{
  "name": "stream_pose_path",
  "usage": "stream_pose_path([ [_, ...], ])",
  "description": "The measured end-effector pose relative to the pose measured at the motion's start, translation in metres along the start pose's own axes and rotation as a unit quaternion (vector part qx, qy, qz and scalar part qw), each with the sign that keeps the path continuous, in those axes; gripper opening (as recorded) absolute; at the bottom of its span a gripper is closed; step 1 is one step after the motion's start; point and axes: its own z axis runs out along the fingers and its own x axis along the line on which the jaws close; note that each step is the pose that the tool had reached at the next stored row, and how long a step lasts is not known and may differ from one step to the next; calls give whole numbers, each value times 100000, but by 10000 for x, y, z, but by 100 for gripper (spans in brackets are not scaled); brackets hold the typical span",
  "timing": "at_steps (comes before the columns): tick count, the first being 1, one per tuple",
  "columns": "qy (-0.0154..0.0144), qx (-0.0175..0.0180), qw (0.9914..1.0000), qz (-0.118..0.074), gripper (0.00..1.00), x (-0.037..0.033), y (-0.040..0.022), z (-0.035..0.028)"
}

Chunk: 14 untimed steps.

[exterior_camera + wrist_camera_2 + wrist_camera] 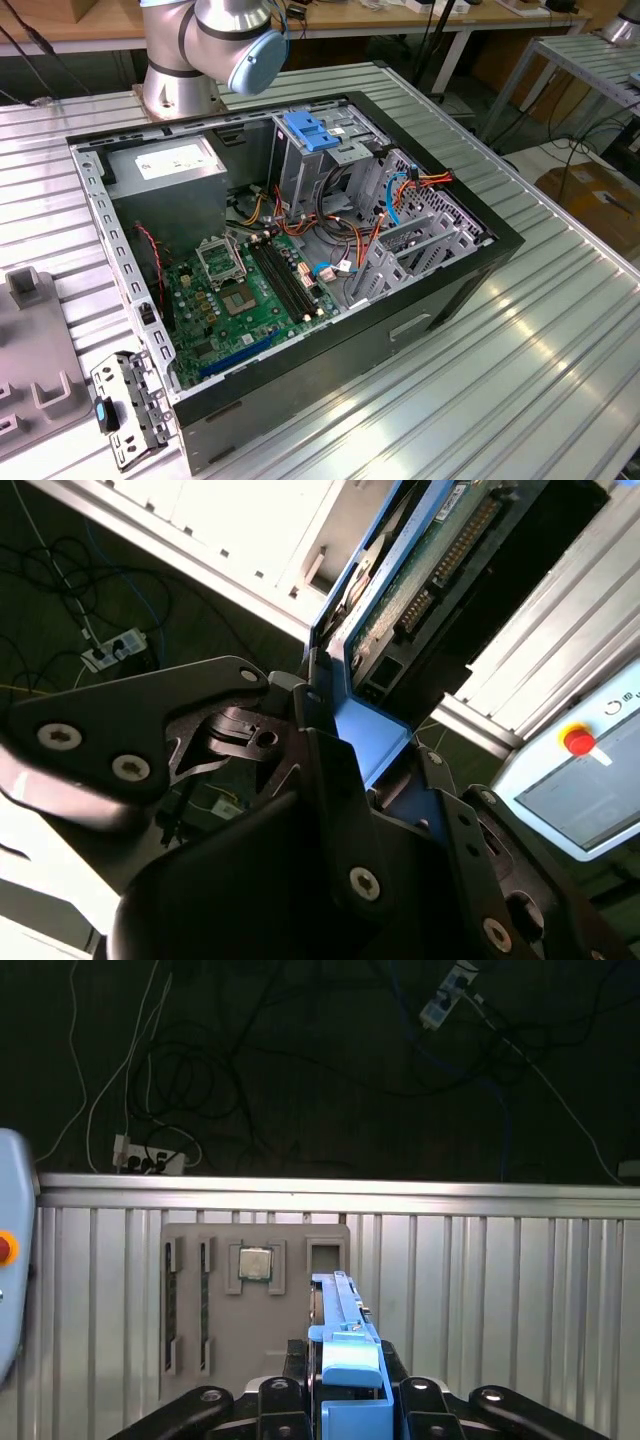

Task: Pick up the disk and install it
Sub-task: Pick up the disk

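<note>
The disk (425, 575) sits clamped in the hand (335, 745), carried edge-on and clear of any surface. In the second wrist view its green circuit-board underside faces the camera, and the blue side rail (365, 730) runs down between the black fingers (320, 720), which close narrowly on its two flat faces.

In the first wrist view the disk (340, 1310) shows as a thin slab rising from the hand (345, 1395). Beyond it the ribbed counter (500, 1300) carries a grey tray (190, 1300) with a small processor chip (255, 1263) seated in it.

I judge the disk stiff and fairly heavy for its size. Its bare metal is slippery and its board side delicate (a knock or a pinch on the components could harm it). A grip across the flat faces near the rail, as here, looks sound.

In the exterior view the open computer case (440, 300) lies on the counter (500, 400), with a blue latch piece (308, 130) on top of its drive cage.
</note>
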Motion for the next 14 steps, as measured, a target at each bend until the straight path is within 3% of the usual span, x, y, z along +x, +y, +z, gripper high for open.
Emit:
stream_pose_path([
  [8,0,-4,100000,0,37,1,-1,-157],
  [14,-1,-13,100000,1,37,1,-1,-171],
])
